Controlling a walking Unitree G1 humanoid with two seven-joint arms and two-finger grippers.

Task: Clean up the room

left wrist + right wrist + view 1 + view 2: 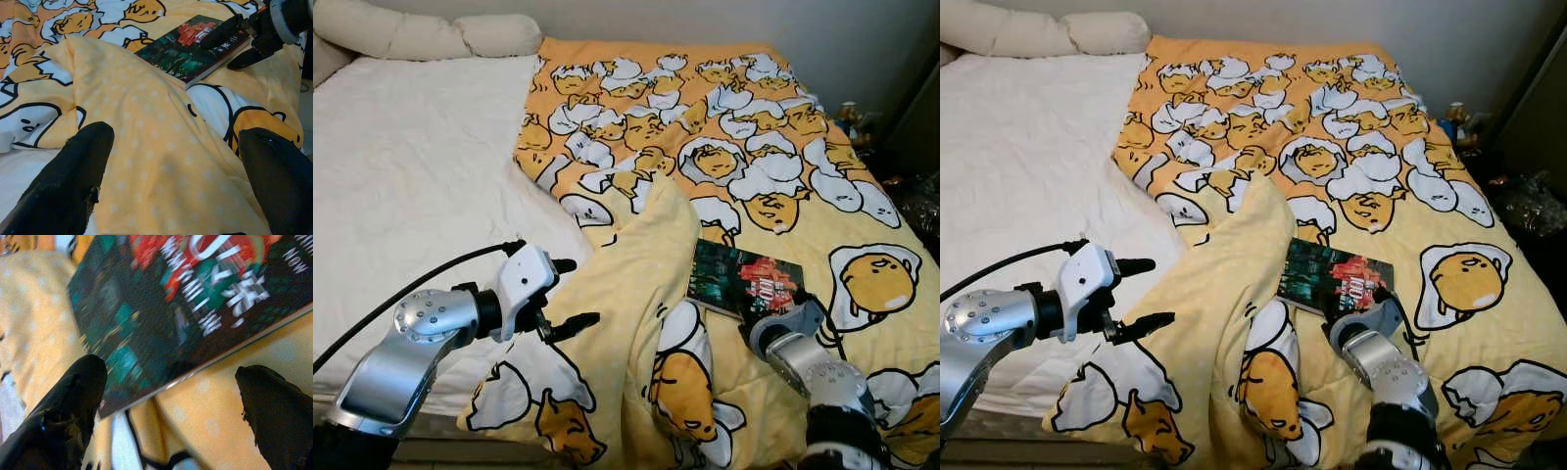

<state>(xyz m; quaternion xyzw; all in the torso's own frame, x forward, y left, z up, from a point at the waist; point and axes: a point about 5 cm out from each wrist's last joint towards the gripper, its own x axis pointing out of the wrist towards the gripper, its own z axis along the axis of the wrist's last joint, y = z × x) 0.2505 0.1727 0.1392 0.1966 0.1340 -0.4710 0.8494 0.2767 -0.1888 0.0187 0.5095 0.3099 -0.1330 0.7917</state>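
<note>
A dark book (744, 279) with a red and green cover lies flat on the yellow egg-print blanket (724, 147). My right gripper (766, 311) is at the book's near edge, open; in the right wrist view its fingers (73, 406) stand wide before the book (186, 303). The left wrist view shows one finger of the right gripper (234, 41) over the book's corner and one beside it. My left gripper (570, 294) is open above the blanket's folded-over flap (636, 264). Its fingertips (68, 181) straddle the dotted yellow underside.
The bare white sheet (411, 166) covers the bed's left half, with pillows (431, 34) at the head. Small clutter (857, 117) and a shiny bag (920, 206) sit on the floor right of the bed, beside dark furniture.
</note>
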